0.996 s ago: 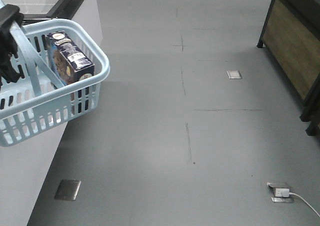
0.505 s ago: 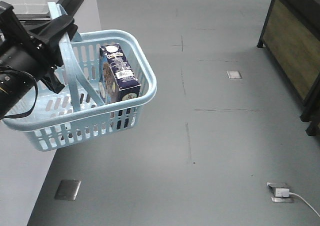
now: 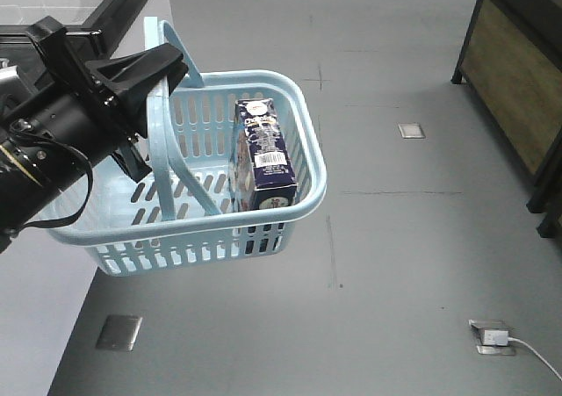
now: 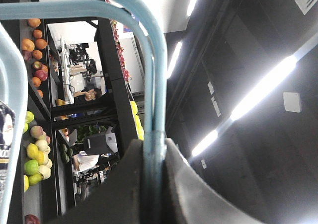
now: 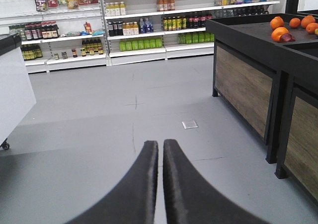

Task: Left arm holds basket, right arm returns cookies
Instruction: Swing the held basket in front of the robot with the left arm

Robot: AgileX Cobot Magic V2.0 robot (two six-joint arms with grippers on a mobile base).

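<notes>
1. The basket [image 3: 202, 242] has swung out from the left side of the front picture toward the middle. It now hangs in the air above the gray floor [image 3: 395, 238].
2. More of the left arm [image 3: 53, 141] shows now than a moment ago. It has come along with the basket.
3. The left tool [image 3: 154, 69] is closed tight on both handles [image 4: 155, 85] of the basket. In the left wrist picture the blue handles run right between the two black fingers [image 4: 184, 184]. The grip looks firm, so the basket is not likely to drop.
4. The box of cookies [image 3: 263, 163] has stayed inside the basket through the swing. It stands up tall at the end of the basket farthest from the left arm, and it leans on that end wall.
5. The right tool [image 5: 160, 177] is closed, finger against finger, with nothing in it. Its picture shows only floor and store shelves [image 5: 149, 30], and no basket at all.
6. So the holding part of the job is going well. I think the basket is being brought out where the right tool can reach it. The cookies are not yet taken out, so that part is left to do.
</notes>
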